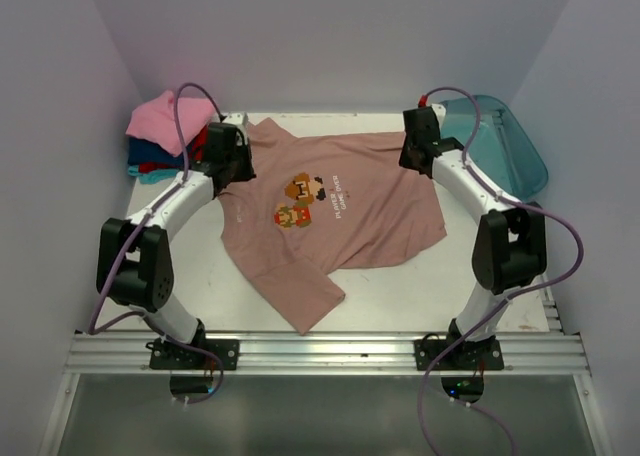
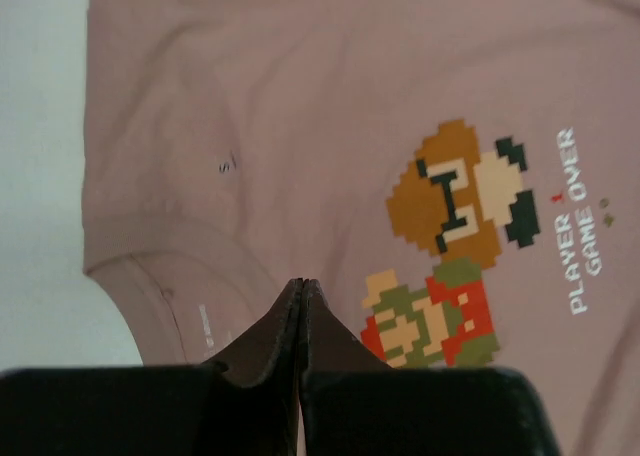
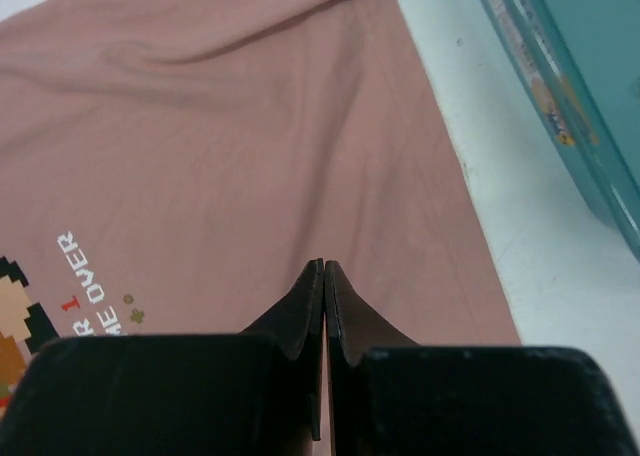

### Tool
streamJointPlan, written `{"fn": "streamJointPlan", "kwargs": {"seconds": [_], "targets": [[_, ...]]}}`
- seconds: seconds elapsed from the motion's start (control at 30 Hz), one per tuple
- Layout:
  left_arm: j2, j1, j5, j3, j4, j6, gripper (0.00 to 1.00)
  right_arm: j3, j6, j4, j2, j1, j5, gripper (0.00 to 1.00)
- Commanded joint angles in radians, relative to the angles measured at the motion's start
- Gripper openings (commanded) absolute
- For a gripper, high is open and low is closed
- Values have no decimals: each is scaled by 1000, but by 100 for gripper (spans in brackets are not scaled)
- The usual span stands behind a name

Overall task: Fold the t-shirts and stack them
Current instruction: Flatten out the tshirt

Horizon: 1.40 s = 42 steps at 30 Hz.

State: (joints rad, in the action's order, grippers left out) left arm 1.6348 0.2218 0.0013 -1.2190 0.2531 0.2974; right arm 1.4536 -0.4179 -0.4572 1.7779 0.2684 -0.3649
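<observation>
A dusty pink-brown t-shirt [image 1: 370, 211] lies spread flat on the white table, print side up, with a pixel-character print [image 1: 303, 202] and white text. One sleeve points toward the near edge. My left gripper [image 1: 240, 173] is shut and hovers over the shirt's left side by the collar; in the left wrist view its tips [image 2: 301, 282] sit above the cloth [image 2: 300, 116] beside the print [image 2: 450, 246]. My right gripper [image 1: 416, 163] is shut over the shirt's far right part, and its tips [image 3: 325, 263] are over plain fabric [image 3: 250, 146]. Neither holds cloth that I can see.
A stack of folded tees [image 1: 163, 134], pink on top with red, blue and teal below, sits at the far left corner. A translucent teal tub [image 1: 510, 151] leans at the far right, and its wall also shows in the right wrist view [image 3: 580, 86]. White walls enclose the table.
</observation>
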Motion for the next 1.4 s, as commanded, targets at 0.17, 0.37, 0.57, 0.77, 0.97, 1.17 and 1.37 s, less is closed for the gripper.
{"fn": "streamJointPlan", "kwargs": {"seconds": [0.17, 0.37, 0.57, 0.77, 0.97, 1.17, 1.37], "targets": [[34, -4, 3, 90, 41, 123, 0, 11, -41, -112, 57, 0, 98, 0], [89, -4, -50, 93, 96, 154, 0, 7, -65, -135, 118, 2, 155, 0], [131, -4, -43, 142, 106, 183, 0, -9, -68, -132, 106, 8, 161, 0], [161, -6, -101, 147, 167, 206, 0, -10, -59, -147, 68, 8, 149, 0], [204, -51, -230, 102, 230, 233, 0, -35, -55, -156, 17, 8, 141, 0], [307, -156, -280, -28, 274, 252, 0, -79, -48, -164, -17, 6, 136, 0], [462, -186, -294, -312, 393, 206, 0, -113, -45, -179, -64, 8, 135, 0]]}}
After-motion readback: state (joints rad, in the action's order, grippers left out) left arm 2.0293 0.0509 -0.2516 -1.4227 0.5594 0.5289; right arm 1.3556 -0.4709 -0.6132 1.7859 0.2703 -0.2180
